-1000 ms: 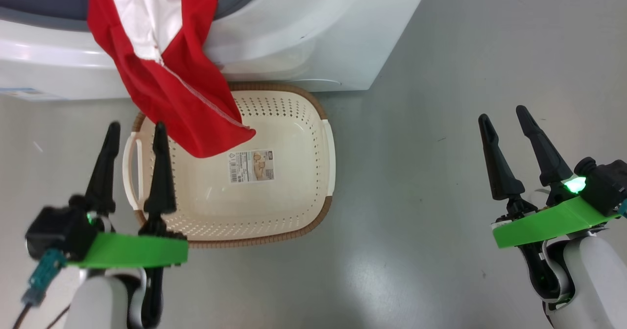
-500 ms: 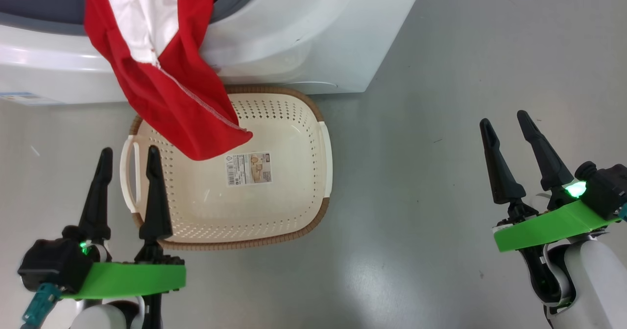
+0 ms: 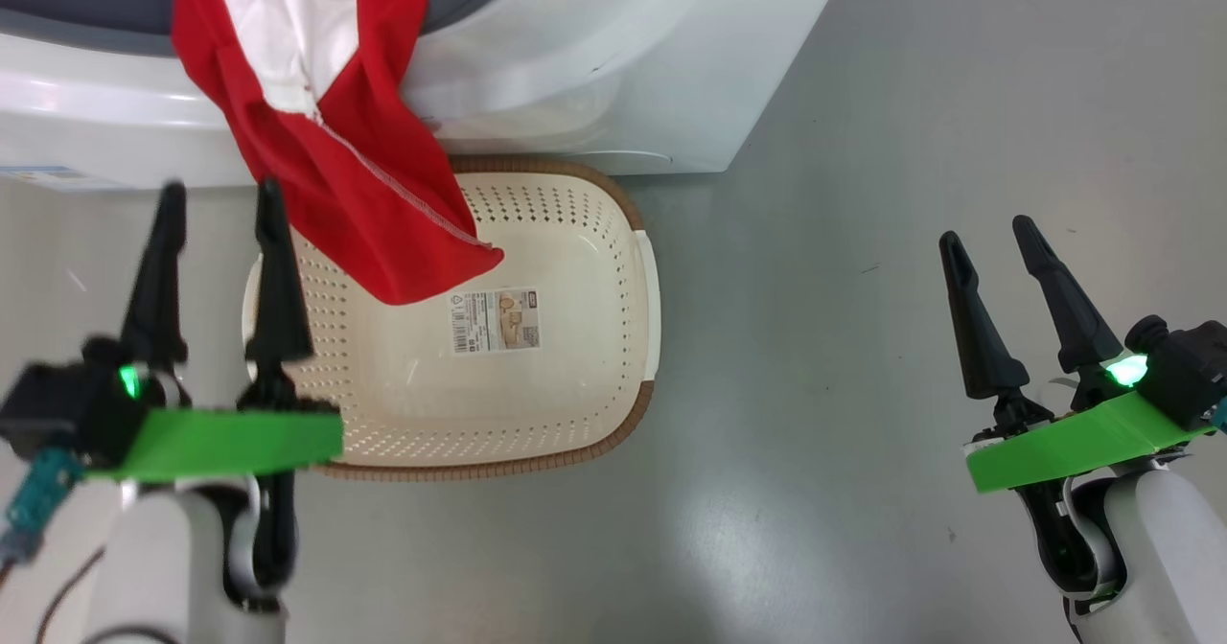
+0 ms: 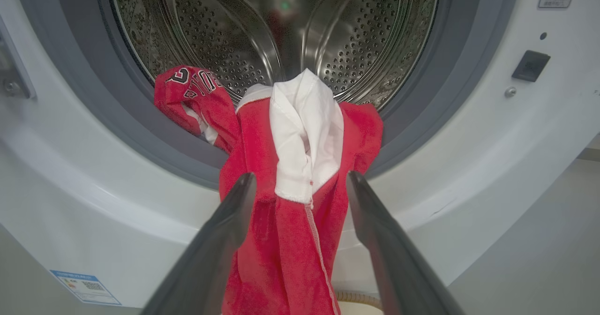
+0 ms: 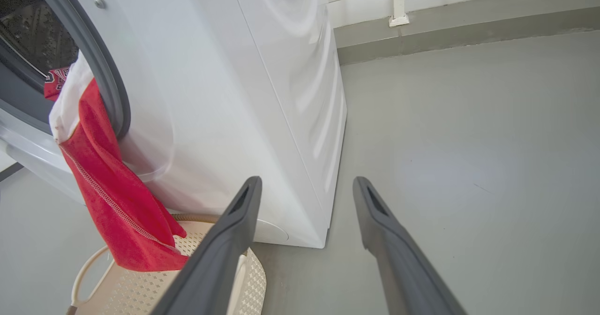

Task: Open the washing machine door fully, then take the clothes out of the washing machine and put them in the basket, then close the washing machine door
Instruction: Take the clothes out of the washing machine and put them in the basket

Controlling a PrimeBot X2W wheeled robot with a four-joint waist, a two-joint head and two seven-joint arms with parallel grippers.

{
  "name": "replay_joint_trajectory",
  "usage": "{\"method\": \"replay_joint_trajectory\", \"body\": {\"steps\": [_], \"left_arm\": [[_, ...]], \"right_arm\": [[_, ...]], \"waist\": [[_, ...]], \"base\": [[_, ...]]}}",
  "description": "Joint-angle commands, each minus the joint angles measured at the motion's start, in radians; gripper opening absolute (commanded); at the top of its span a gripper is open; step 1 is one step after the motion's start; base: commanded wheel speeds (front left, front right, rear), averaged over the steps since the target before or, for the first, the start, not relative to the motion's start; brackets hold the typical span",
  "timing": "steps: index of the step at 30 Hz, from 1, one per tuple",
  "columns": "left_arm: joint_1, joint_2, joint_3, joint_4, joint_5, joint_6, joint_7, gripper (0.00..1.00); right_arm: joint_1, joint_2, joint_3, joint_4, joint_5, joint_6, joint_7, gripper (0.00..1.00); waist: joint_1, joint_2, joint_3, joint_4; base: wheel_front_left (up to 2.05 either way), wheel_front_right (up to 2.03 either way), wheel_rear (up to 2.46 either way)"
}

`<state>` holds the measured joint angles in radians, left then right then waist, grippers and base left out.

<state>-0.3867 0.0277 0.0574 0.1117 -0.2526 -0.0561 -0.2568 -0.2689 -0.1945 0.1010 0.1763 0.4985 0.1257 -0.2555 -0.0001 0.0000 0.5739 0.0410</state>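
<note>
Left gripper point(image 3: 220, 192), fingers wide and empty, stands at the near left edge of the basket point(image 3: 628, 424). The right gripper point(image 3: 987, 232), likewise wide and empty, hovers over the floor point(image 3: 815, 385) well to the right. The clothes point(image 3: 364, 203) hang from the mouth of the washing machine point(image 3: 594, 59), lower end over the basket; a second red piece lies behind, in the drum point(image 4: 356, 38). Judged best: straddle the hanging cloth near the mouth, close firmly, draw outward and down. The left arm points at that cloth, which shows between its fingers.
</note>
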Motion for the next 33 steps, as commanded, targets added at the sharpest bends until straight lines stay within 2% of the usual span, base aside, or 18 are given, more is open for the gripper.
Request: {"method": "replay_joint_trajectory", "body": {"steps": [1,9,22,28,33], "left_arm": [[-0.032,0.023,0.037,-0.002,0.01,-0.013,-0.005,1.0],[-0.261,0.052,0.017,0.208,0.006,-0.048,-0.001,1.0],[-0.666,0.127,-0.069,0.631,-0.043,-0.071,0.108,1.0],[-0.781,0.142,-0.099,0.79,-0.073,-0.074,0.13,1.0],[-0.848,0.141,-0.164,0.873,-0.114,-0.074,0.132,1.0]], "right_arm": [[0.017,-0.006,0.02,-0.019,0.001,0.005,-0.006,1.0],[0.007,-0.011,0.037,-0.016,0.002,0.005,-0.006,1.0],[-0.01,-0.007,0.045,-0.02,0.005,0.005,-0.006,1.0],[-0.021,-0.005,0.043,-0.023,0.006,0.005,-0.006,1.0],[-0.028,-0.003,0.043,-0.024,0.006,0.005,-0.006,1.0]], "waist": [[0.0001,0.0,0.002,0.002],[0.0001,0.0,0.003,0.004],[0.0001,0.0,0.03,-0.015],[0.0001,0.0,0.049,-0.022],[0.0001,0.0,0.059,-0.027]], "base": [[0.0,0.0,0.0],[0.0,0.0,0.0],[0.0,0.0,0.0],[0.0,0.0,0.0],[0.0,0.0,0.0]]}}
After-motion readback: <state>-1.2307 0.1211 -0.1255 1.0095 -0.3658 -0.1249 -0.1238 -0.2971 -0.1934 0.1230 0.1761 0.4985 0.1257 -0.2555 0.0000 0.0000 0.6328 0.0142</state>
